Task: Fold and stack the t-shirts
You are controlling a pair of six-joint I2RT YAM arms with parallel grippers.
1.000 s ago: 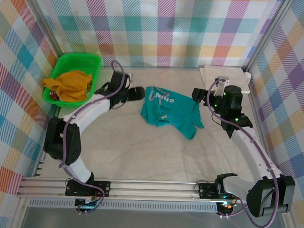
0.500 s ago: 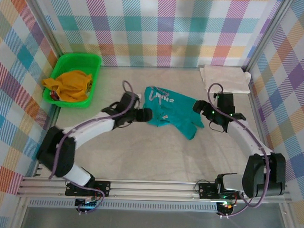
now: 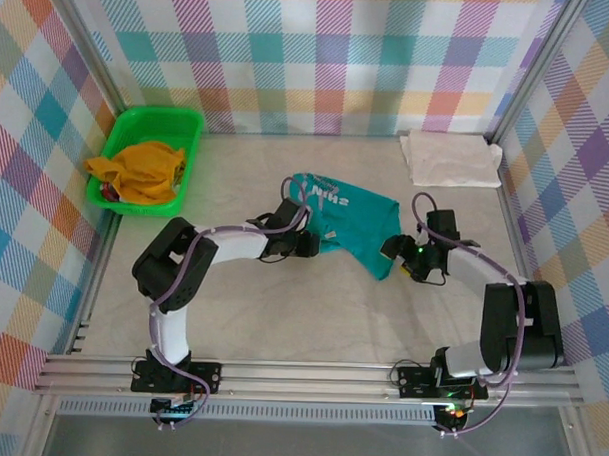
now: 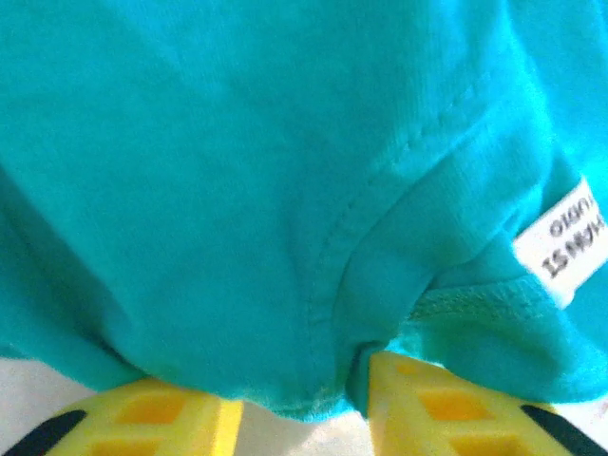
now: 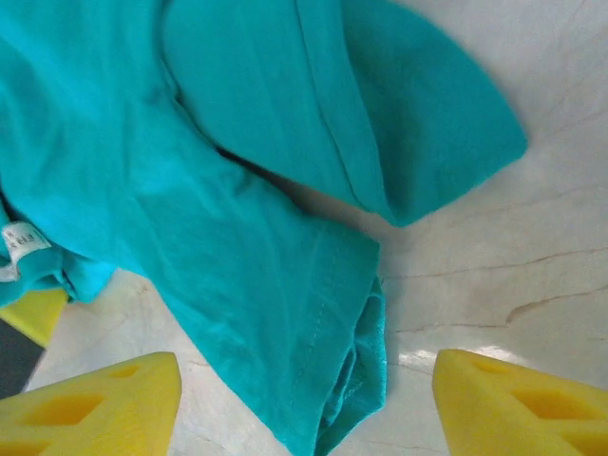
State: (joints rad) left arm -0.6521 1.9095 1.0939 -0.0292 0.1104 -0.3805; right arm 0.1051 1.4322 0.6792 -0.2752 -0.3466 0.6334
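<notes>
The teal t-shirt lies rumpled mid-table, with silver print near its far left edge. My left gripper sits low at the shirt's near left edge. In the left wrist view the teal t-shirt hangs its hem between the yellow fingers, which stand apart with bare table between them; this gripper is open. My right gripper is at the shirt's near right corner. Its jaws are open wide, straddling a folded teal corner. The cream-white t-shirt lies folded at the back right.
A green basket holding a yellow cloth stands at the back left. A white label is sewn into the teal shirt. Checked walls close the table at the back and both sides.
Both arms have come down and toward the near side, to the teal shirt's near edge, both from further back. Both sets of jaws have narrowed.
</notes>
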